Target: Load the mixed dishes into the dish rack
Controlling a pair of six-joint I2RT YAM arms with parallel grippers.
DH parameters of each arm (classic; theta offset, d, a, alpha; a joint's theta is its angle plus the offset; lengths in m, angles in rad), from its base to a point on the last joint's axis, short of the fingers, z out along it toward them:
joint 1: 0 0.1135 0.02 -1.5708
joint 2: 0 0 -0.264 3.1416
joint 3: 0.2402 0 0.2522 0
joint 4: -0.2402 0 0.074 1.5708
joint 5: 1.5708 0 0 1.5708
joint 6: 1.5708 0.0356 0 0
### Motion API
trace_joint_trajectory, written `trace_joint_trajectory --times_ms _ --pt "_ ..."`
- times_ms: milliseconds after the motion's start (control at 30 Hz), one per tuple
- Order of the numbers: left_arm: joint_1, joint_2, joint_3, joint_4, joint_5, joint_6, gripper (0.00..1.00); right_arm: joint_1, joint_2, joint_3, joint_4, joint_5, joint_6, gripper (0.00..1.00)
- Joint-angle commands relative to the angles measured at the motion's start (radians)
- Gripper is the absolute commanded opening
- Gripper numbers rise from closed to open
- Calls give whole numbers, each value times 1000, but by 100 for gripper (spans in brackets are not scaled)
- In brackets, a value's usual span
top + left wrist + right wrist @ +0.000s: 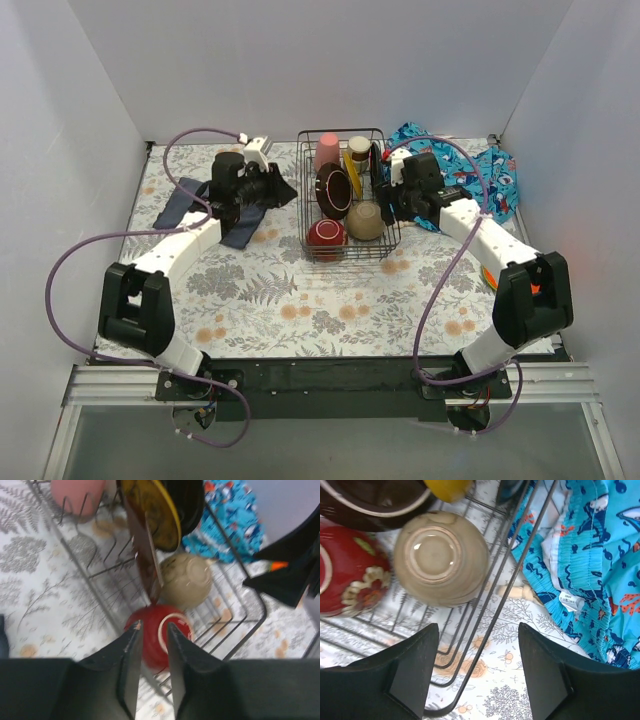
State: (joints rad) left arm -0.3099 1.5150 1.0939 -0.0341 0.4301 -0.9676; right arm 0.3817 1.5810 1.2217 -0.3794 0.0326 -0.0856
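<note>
The black wire dish rack (390, 243) stands at the table's middle back. It holds a pink cup (327, 150), a metallic cup (358, 146), a yellow-brown plate (353, 172), a dark brown dish (333, 190), a dark red bowl (326, 235) and a tan bowl (366, 221), both bowls upside down. My left gripper (268, 187) hovers left of the rack, empty, its jaws a narrow gap apart (154, 627), pointing at the red bowl (150, 617). My right gripper (385, 205) is wide open and empty (478, 630) over the rack's near right corner (490, 625), beside the tan bowl (440, 557).
A dark navy cloth (250, 215) lies under the left gripper. A blue patterned cloth (495, 175) lies right of the rack and shows in the right wrist view (600, 555). An orange edge (489, 274) shows under the right arm. White walls enclose the table.
</note>
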Motion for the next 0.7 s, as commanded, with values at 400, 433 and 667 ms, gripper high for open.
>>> trace_joint_trajectory --times_ms 400,433,667 --pt "-5 347 288 141 165 -26 42 0 -187 -31 5 -120 9 73" --pt "-6 358 296 145 170 -25 43 -1 -190 -42 11 -120 9 73" --pt "-32 430 336 157 180 -25 43 -17 -214 -85 20 -122 7 74"
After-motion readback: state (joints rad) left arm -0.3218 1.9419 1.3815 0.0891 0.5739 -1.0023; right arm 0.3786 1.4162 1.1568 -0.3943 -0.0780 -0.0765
